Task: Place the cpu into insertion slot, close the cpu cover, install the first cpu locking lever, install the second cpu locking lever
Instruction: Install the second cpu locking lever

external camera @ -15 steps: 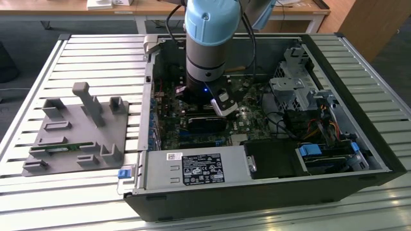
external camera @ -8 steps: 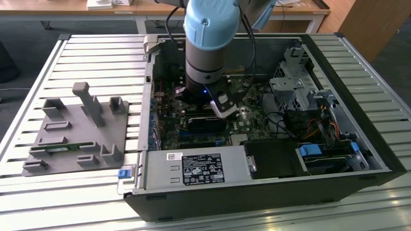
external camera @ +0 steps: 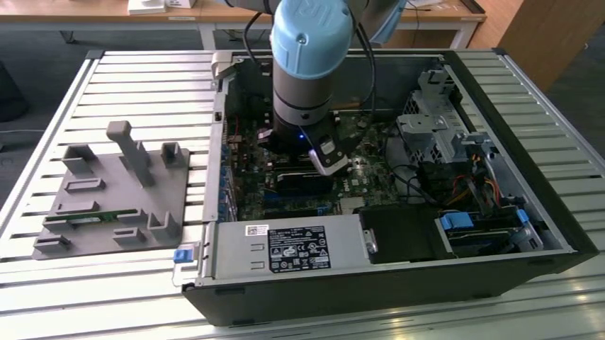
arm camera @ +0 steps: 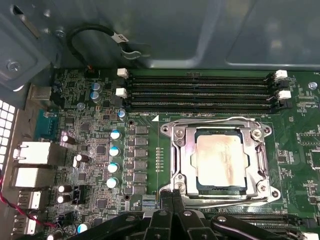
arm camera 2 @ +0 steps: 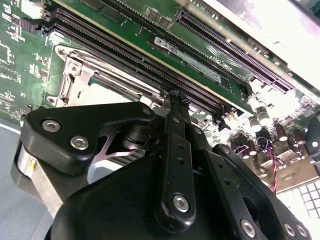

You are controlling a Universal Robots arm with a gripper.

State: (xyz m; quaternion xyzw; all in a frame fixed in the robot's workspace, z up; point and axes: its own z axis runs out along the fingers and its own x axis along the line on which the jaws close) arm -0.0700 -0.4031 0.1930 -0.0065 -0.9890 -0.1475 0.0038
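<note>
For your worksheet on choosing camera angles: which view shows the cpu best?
The first wrist view: the cpu lies face-up and whole inside the cover. The second wrist view catches a pale corner of it behind the gripper. In the exterior view the arm blocks that spot.

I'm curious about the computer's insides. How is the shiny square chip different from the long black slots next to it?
The cpu is square, silvery and smooth; the memory slots are long, narrow, black and ribbed. The cpu sits framed by the cpu cover; the slots have white end clips. Both sit on the green circuit board.
</note>
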